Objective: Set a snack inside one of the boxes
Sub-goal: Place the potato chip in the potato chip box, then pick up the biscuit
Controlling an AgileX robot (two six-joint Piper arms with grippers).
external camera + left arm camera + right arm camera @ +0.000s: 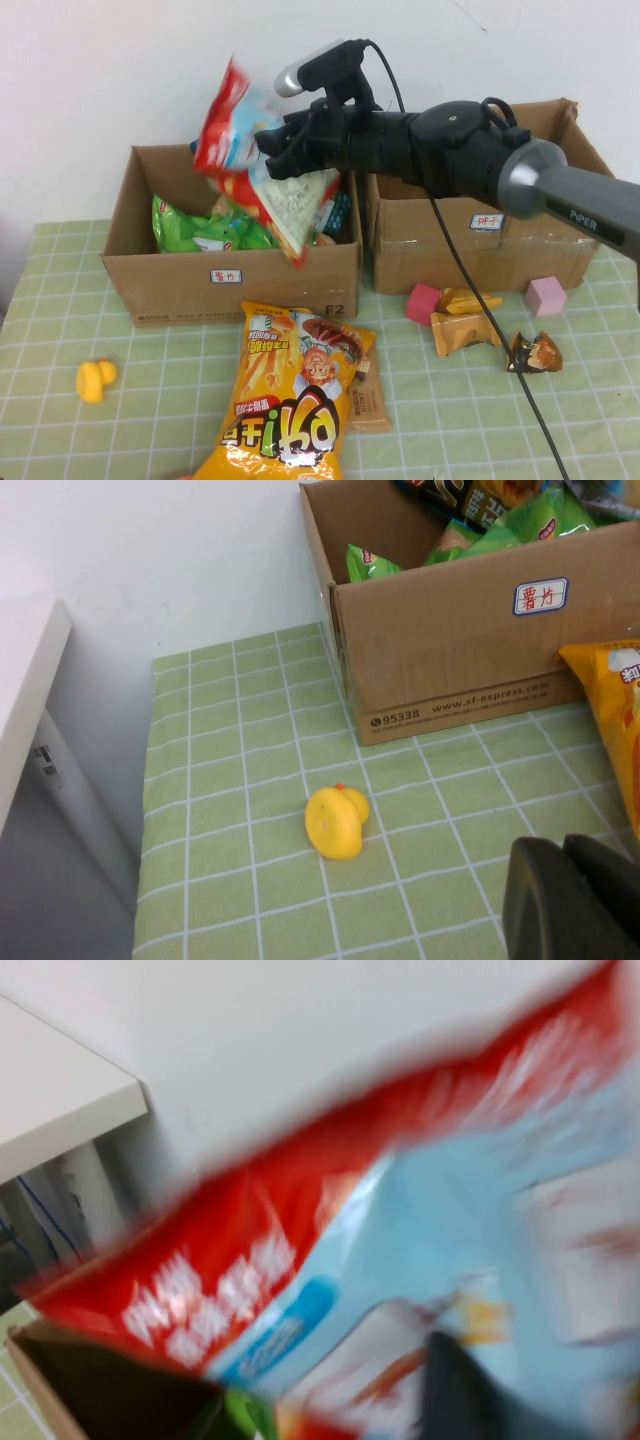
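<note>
The right tool (285,150) released a red-and-blue snack bag (250,150) over the left box (235,280) at eleven o'clock, while the left tool (575,900), aperture unclear, hovered above the tabletop (250,780).

"95338" and "www.sf-express.com" on the left box (470,660); "PIPER" on the right arm (590,212).

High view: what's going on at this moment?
The right claw has just let go of a red and blue snack bag in the air above the left box, which already has green bags in it. The left claw hovers near the yellow duck, holding nothing. An orange chip bag lies in front of the box.
</note>
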